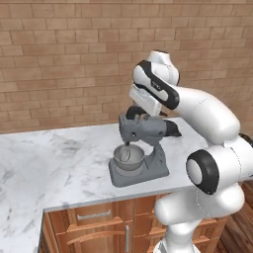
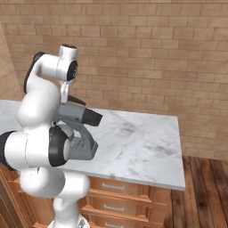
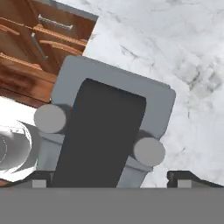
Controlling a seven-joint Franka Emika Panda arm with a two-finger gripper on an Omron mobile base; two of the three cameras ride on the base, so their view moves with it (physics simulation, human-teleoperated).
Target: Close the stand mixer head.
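The wooden drawers (image 1: 94,217) with metal handles form the front nearest the robot, under the edge of the white marble table (image 1: 44,163). On that table, close to its front edge, stands the grey stand mixer, its flat base (image 1: 138,174) resting on the marble and a steel bowl (image 1: 129,158) sitting on the base. The stand mixer head (image 1: 143,127) is tilted up somewhat over the bowl, its black-capped rear end pointing right in the left base view, and a wire whisk (image 1: 126,150) hangs from its front down into the bowl. The tool (image 1: 141,109) sits right at the top of the head, near the rear; from the base views contact cannot be told for certain. In the hand view the two dark tips (image 3: 181,177) stand wide apart at the bottom corners, with the dark top of the head (image 3: 100,135) between them, so the tool is spread and grips nothing. Behind the table rises a brick wall (image 1: 64,59), and in the right base view a wooden floor (image 2: 205,191) lies beside the table's far end.
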